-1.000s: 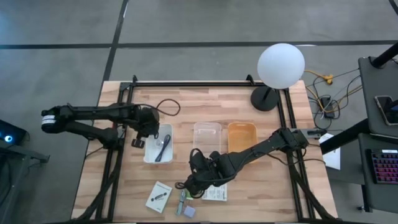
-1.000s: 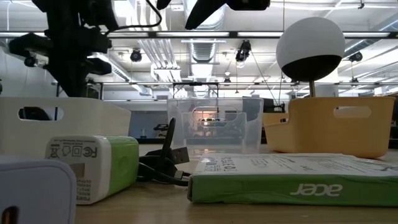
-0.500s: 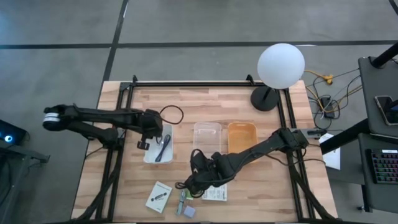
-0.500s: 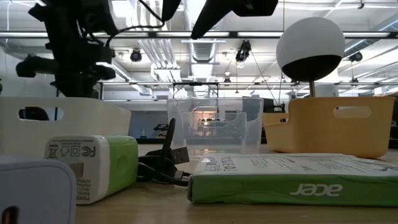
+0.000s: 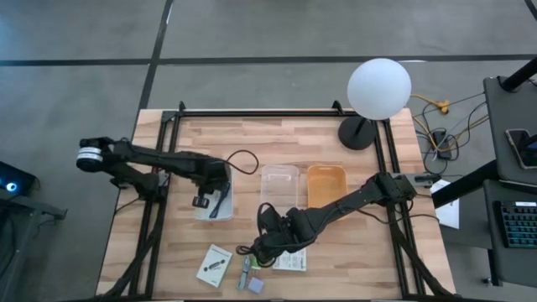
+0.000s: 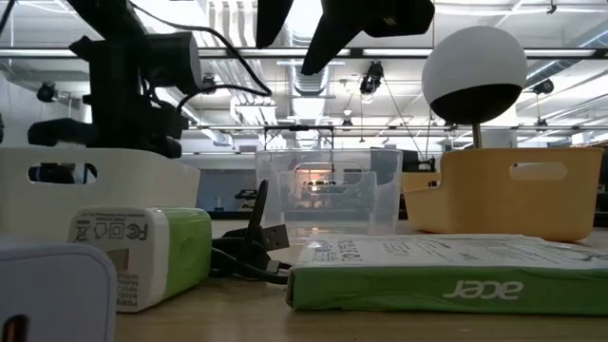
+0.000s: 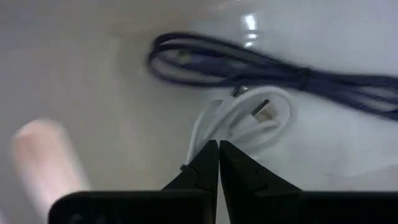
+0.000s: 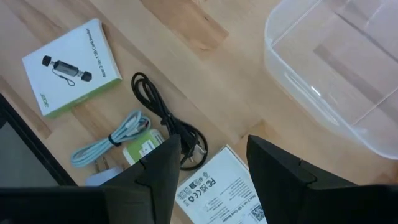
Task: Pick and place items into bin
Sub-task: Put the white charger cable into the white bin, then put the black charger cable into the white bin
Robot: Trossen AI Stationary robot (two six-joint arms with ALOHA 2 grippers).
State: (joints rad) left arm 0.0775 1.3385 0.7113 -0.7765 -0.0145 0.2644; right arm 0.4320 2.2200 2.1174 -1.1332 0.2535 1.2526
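Your left gripper (image 7: 217, 163) hangs clenched and empty over the white bin (image 5: 204, 210), above a white cable (image 7: 249, 121). Your right gripper (image 8: 208, 163) hovers released over the black cable (image 8: 163, 115).

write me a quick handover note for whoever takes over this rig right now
Left gripper: shut, empty, over the white bin.
Right gripper: open, empty, above the black cable on the table near the clear bin.
Done: a dark cable and a white cable lie in the white bin.
Left: black cable, two white acer boxes, green-white charger and pale blue cable all on the table. The orange bin looks empty.
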